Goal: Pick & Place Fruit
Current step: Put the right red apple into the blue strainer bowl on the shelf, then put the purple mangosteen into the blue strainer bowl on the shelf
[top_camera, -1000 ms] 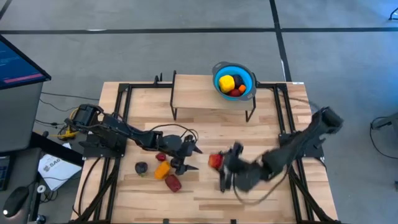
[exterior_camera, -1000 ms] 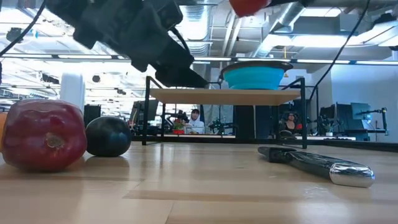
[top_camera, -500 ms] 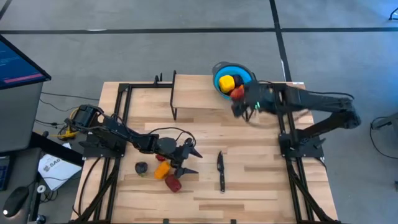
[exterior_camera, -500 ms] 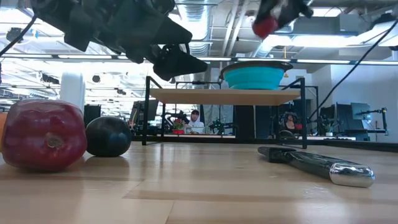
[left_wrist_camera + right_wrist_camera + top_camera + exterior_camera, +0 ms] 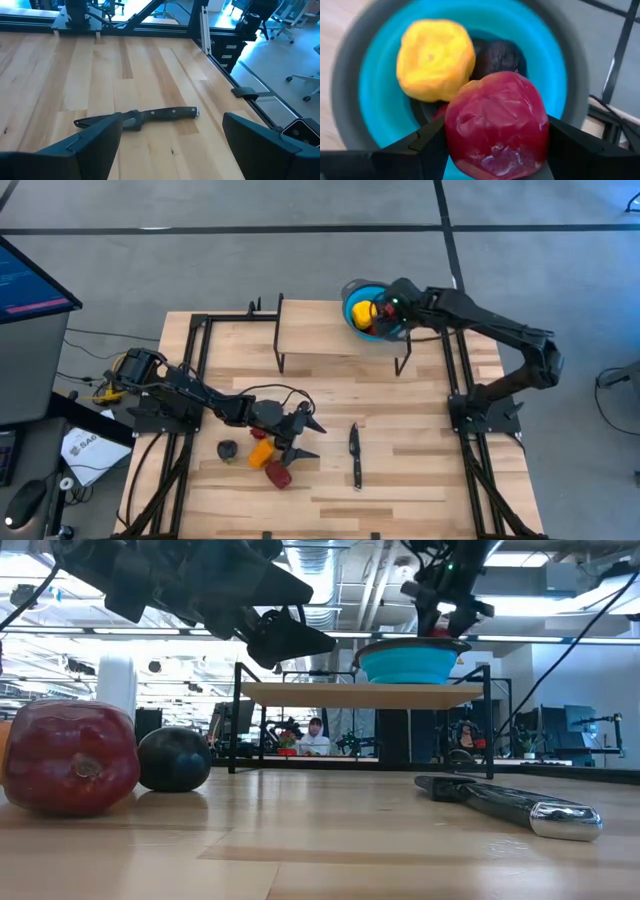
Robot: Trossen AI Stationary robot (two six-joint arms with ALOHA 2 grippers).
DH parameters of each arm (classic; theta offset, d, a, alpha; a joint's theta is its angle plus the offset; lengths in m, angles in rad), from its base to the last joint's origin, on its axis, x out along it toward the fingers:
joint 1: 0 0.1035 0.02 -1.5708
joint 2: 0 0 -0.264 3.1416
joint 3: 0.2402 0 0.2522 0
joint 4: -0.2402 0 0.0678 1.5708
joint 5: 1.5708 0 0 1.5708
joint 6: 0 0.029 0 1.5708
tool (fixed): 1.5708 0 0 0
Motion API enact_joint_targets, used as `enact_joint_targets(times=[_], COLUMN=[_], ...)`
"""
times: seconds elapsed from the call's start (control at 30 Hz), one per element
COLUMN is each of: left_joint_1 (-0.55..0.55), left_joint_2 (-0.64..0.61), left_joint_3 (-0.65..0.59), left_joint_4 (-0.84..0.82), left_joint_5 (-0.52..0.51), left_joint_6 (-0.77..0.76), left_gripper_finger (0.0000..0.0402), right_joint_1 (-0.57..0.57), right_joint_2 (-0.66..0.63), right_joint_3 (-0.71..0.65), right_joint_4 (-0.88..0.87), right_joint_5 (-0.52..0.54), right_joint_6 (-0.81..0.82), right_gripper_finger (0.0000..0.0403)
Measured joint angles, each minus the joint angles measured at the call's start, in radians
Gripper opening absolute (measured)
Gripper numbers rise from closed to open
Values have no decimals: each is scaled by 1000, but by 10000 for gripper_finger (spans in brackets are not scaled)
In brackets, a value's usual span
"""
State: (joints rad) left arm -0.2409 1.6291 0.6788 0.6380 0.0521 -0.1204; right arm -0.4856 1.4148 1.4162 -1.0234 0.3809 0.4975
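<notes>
Now: red fruit held over the blue bowl

A red fruit (image 5: 496, 126) is clamped between the two fingers of the right gripper (image 5: 490, 145), which is held directly above the blue bowl (image 5: 352, 292) on the small raised wooden shelf (image 5: 310, 328) at the far side of the table (image 5: 420, 430). Inside the bowl a yellow fruit (image 5: 436, 59) and a dark purple fruit (image 5: 502, 57) are seen beneath the held piece. Over the near left part of the table, the left gripper (image 5: 300, 434) is held with its fingers spread and nothing between them. Just to its left, an orange fruit (image 5: 261, 450) and a dark red fruit (image 5: 278, 474) are found lying together on the table, with a dark purple fruit (image 5: 228, 450) a little farther left. To the right of the left gripper, a black-handled knife (image 5: 354, 455) is laid flat on the boards, well apart from the fruit.
</notes>
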Motion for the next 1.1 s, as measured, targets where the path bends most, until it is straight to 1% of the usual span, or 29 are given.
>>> enact_joint_targets(times=[0.33, 0.53, 0.6, 0.8, 0.87, 0.97, 1.1], left_joint_1=[0, -1, -2, -4, -4, -4, -4], left_joint_2=[0, 0, 0, 0, 0, 0, 0], left_joint_3=[0, 0, 0, 0, 0, 0, 0], left_joint_4=[0, 0, 0, 0, 0, 0, 0], left_joint_5=[0, 0, 0, 1, 1, 0, 0], left_joint_6=[0, 0, 0, -13, -13, -13, -14], left_gripper_finger=[337, 337, 337, 337, 337, 337, 337], right_joint_1=[-28, -28, -28, -35, -33, -24, 22], right_joint_2=[65, 76, 77, 78, 78, 59, 5], right_joint_3=[0, 1, 1, -2, -2, -2, -2], right_joint_4=[-7, 17, 24, 22, 24, 32, 43], right_joint_5=[6, 12, 12, 10, 19, 64, 137], right_joint_6=[-26, -59, -62, -63, -63, -63, -63], right_gripper_finger=[261, 265, 277, 342, 358, 369, 368])
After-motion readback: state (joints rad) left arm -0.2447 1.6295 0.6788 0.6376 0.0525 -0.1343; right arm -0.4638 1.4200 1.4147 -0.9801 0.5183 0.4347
